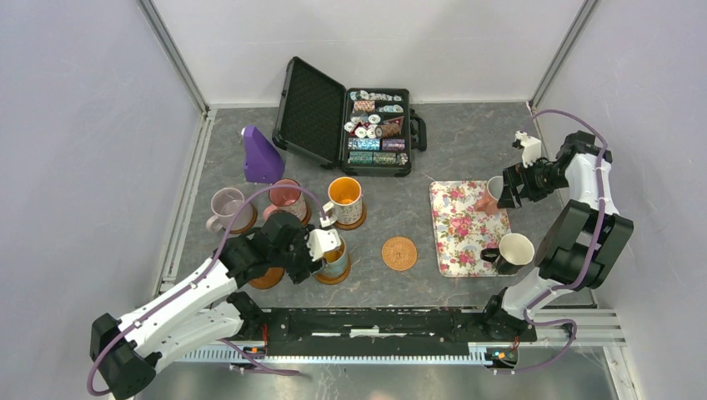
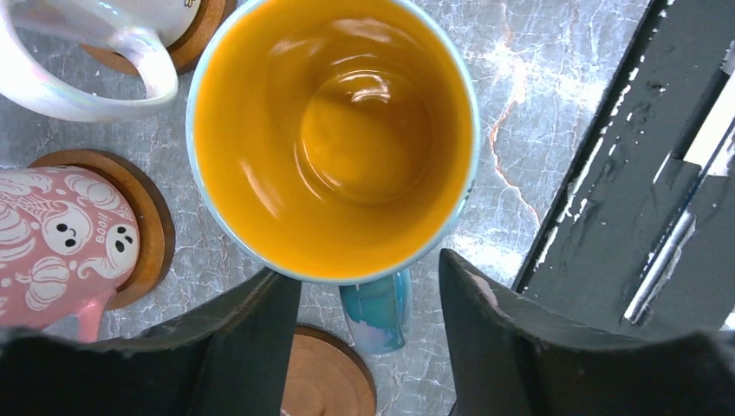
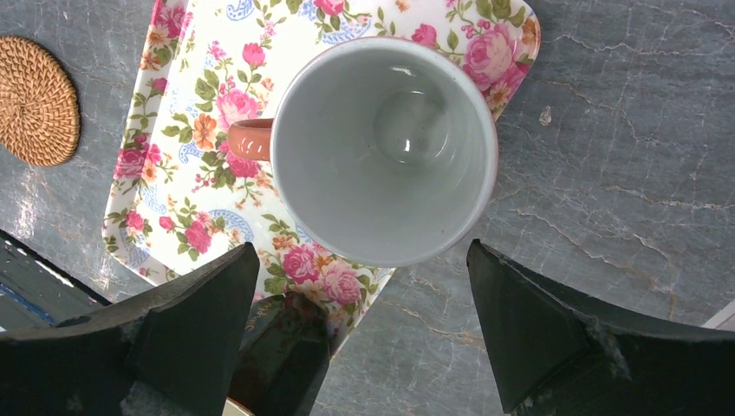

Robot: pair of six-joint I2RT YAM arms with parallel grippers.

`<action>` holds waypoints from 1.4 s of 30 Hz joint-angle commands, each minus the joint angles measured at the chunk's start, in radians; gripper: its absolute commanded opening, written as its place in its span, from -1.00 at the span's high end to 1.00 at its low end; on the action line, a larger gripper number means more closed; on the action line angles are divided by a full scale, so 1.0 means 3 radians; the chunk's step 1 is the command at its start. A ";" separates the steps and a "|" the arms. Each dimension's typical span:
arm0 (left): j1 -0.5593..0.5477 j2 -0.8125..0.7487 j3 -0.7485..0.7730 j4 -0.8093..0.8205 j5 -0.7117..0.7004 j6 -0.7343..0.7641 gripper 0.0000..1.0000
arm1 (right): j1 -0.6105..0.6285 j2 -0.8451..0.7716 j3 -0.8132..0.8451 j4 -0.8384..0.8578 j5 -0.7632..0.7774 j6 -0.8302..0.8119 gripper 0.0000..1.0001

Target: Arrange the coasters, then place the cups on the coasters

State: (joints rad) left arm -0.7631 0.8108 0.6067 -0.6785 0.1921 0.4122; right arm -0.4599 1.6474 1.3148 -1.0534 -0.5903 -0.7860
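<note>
While poised over blue cup (image 2: 334, 139) w/ yellow inside, on brown coaster (image 1: 332, 280): L gripper (image 2: 368, 295) spread, fingers (image 2: 243, 347) either side of handle (image 2: 377, 308), clear of it. R gripper (image 3: 362, 260) spread wide above white-pink cup (image 3: 386, 147) at far-R corner of floral tray (image 1: 454, 225), no contact. Black cup (image 1: 510, 252) at tray's near-R corner. Lilac cup (image 1: 225, 206), pink cup (image 1: 285, 196), floral cup (image 1: 344, 198) in back-L row, each on brown disc (image 1: 244, 223). Tan woven coaster (image 1: 399, 253) bare betw. blue cup & tray. 1 spare brown coaster (image 1: 267, 278) bare, partly under L arm (image 1: 192, 292).
</note>
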 commanded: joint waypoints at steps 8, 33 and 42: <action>0.0025 -0.0077 0.0751 -0.0960 0.0306 0.0692 -0.55 | 0.0009 0.0054 0.0222 -0.0115 0.0046 -0.0176 -0.96; -0.0309 0.4227 0.5396 -0.1022 0.0553 -0.0074 -0.66 | 0.0024 0.0795 0.1676 -0.0601 0.0195 -0.0099 -0.96; -0.0330 0.4625 0.5571 -0.0730 0.0653 -0.0017 -0.66 | 0.0019 0.0934 0.1806 -0.0020 0.0654 -0.0338 -0.74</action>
State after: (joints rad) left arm -0.8616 2.1841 2.2112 -0.9466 0.3470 0.4343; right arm -0.4561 1.9240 1.8503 -1.1469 -0.4828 -0.8116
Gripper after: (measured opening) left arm 0.831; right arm 0.893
